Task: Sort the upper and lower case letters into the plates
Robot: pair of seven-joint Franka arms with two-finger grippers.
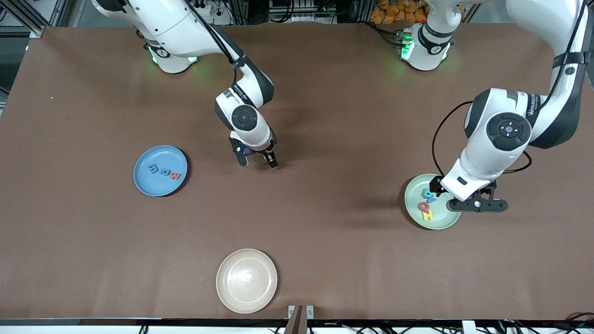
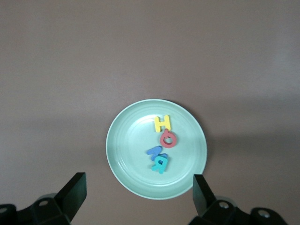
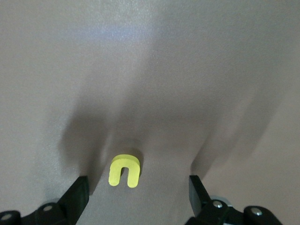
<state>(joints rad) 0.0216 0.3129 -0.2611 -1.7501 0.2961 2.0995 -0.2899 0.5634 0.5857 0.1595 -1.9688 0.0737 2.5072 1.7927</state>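
Right wrist view: right tool [image 3: 136,197] wide around a small yellow foam letter [image 3: 124,170]; left tool [image 2: 139,194] wide over the pale mint-green round plate [image 2: 123,159]

A cream-beige plate [image 1: 246,280] (bare inside) sits on the brown table [image 1: 325,232].

Mint green plate [image 2: 123,161] on brown table [image 2: 56,70]. In plate: yellow H [image 2: 162,123], red letter [image 2: 168,138] touching it, blue letter [image 2: 154,151], teal R [image 2: 160,163]. Left gripper [image 2: 139,199] above plate edge, fingers [image 2: 75,190] wide apart, empty.
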